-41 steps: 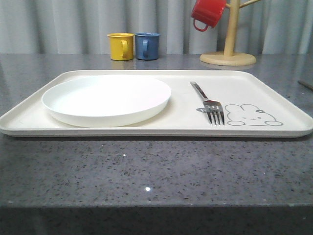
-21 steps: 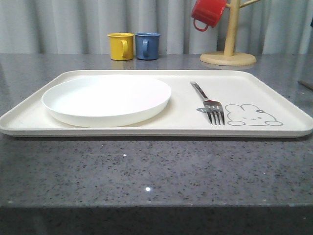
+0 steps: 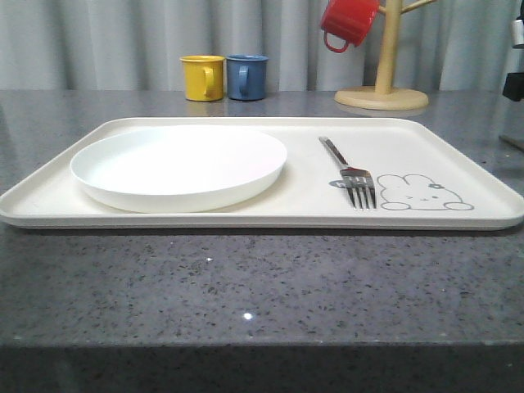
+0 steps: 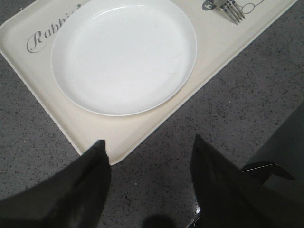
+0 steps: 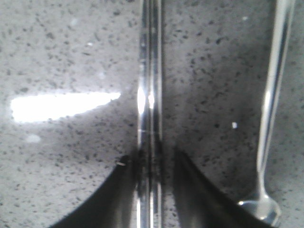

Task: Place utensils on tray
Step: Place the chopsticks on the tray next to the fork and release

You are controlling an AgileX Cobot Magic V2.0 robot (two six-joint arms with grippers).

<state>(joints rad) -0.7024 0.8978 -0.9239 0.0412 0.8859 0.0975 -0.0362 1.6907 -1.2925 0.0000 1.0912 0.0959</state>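
Observation:
The cream tray (image 3: 246, 221) lies across the dark speckled table. It carries the white plate (image 3: 176, 164) on its left and the silver fork (image 3: 348, 168) beside the rabbit drawing. My left gripper (image 4: 148, 145) hangs open over the table just off the tray's (image 4: 137, 133) corner, near the plate (image 4: 123, 57), with nothing between its fingers. Low over the table, my right gripper (image 5: 151, 159) straddles the pair of metal chopsticks (image 5: 149, 71); its fingers are close on both sides, with a thin gap showing on one. The spoon (image 5: 273, 95) lies beside them on the table.
A yellow mug (image 3: 201, 78) and a blue mug (image 3: 246, 77) stand behind the tray. A red mug (image 3: 348, 20) hangs on the wooden mug tree (image 3: 385, 57) at the back right. Part of my right arm (image 3: 516, 82) shows at the right edge.
My right arm has come into the front view at the right edge. Tray, plate and fork have not moved.

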